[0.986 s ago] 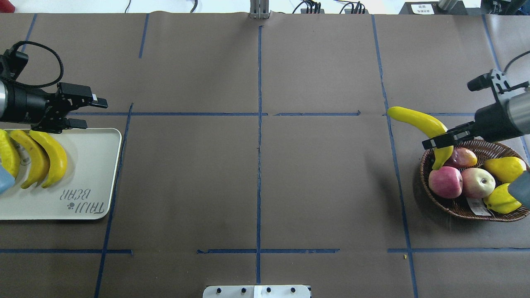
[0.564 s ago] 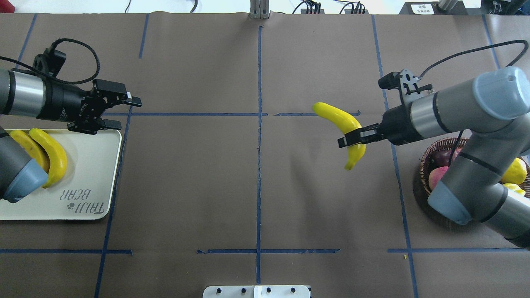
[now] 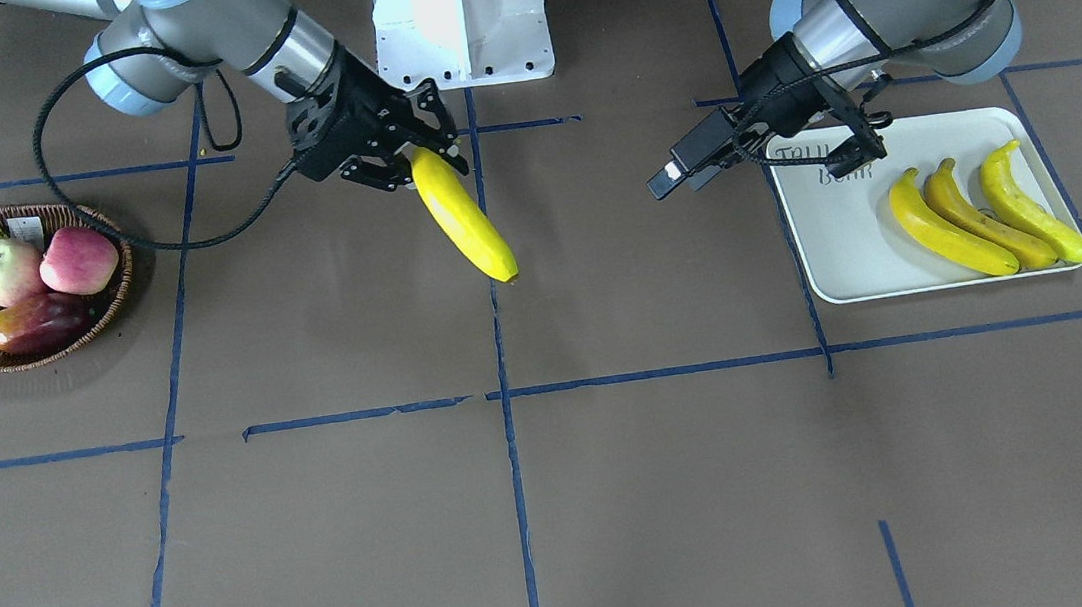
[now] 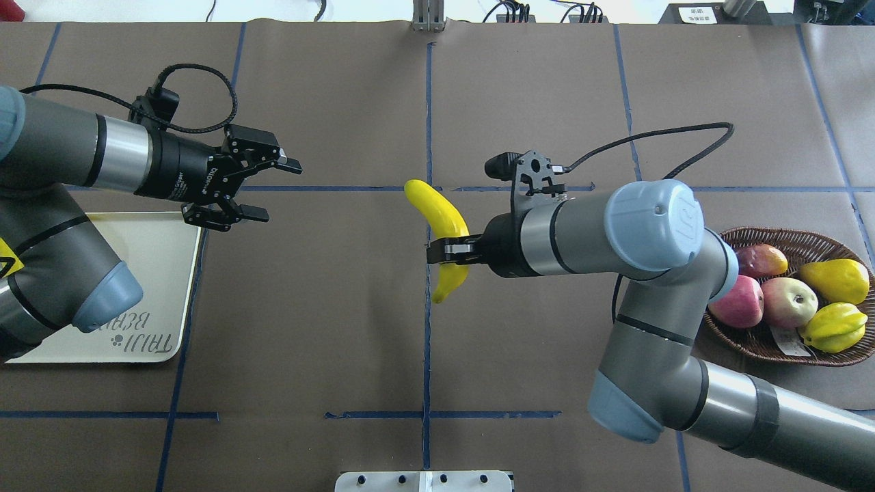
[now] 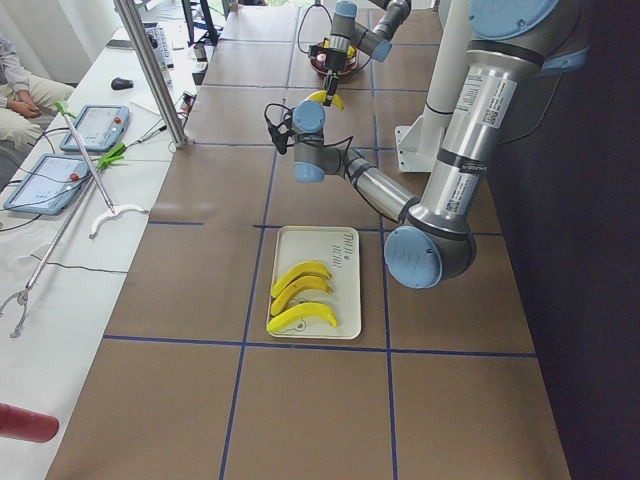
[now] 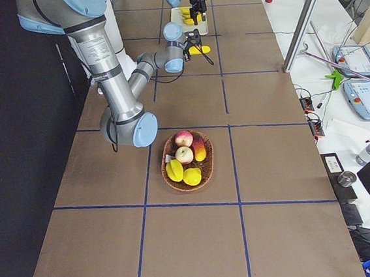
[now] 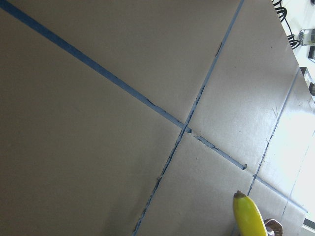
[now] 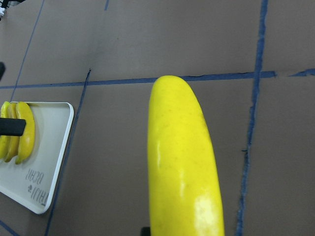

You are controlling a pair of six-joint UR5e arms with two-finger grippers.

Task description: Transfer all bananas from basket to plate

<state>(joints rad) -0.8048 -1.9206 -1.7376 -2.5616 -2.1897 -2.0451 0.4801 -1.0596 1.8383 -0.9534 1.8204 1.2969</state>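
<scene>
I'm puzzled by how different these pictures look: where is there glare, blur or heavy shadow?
Right wrist-mounted view: the banana looms large, with a white sheen low on its skin. Left wrist-mounted view: the right edge is washed out by bright light. Overhead exterior view: even light, no harsh shadows. Exterior left view: the right side falls into near black.

Our right arm reaches inward with its elbow bent and its forearm nearly level. Its gripper (image 4: 444,251) is clamped across the middle of a banana (image 4: 432,207). Our left arm reaches in from the opposite side, wrist level. Its gripper (image 4: 277,191) has its jaws spread wide and empty, facing the right gripper, well apart from it.
</scene>
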